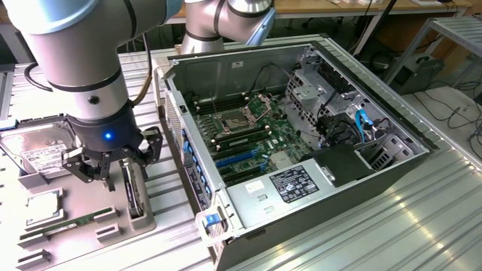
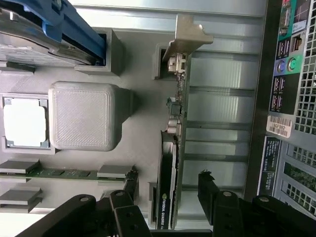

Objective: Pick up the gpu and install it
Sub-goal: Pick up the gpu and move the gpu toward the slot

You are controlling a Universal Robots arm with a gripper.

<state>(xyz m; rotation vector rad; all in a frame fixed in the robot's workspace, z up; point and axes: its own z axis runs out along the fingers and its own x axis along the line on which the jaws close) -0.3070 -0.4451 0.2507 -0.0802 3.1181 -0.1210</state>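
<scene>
Right, exterior view first. The gripper [image 1: 126, 172] hangs low over the grey parts tray [image 1: 79, 195], jaws spread wide, nothing held. The gpu [image 1: 134, 195] stands on its long edge in a slot along the tray's edge nearest the open computer case [image 1: 301, 141]. The card sits almost directly beneath the gripper. Its long axis runs along that tray edge, parallel to the case's near wall. The hard drive [image 1: 38, 149] is by the tray edge away from the case. The processor [image 1: 45, 206] and RAM stick [image 1: 71, 222] lie in the tray's middle, all well apart from the gripper. By my reading, the card is not yet lifted.

Wrist view. The camera looks down onto the card's upper edge. The gpu [image 2: 173, 148] runs lengthwise away from the gripper [image 2: 169, 197], with its silver bracket [image 2: 186, 37] at the far end. One fingertip [image 2: 131, 180] sits on the tray-middle side of the card, its partner on the case side, and the card's near end passes between them. The jaws are open, with a gap on each side and no contact that I can make out. The pads face the card's flat sides, so the closing line crosses its long axis. Judged: the gripper straddles the card, squared up to it.
</scene>
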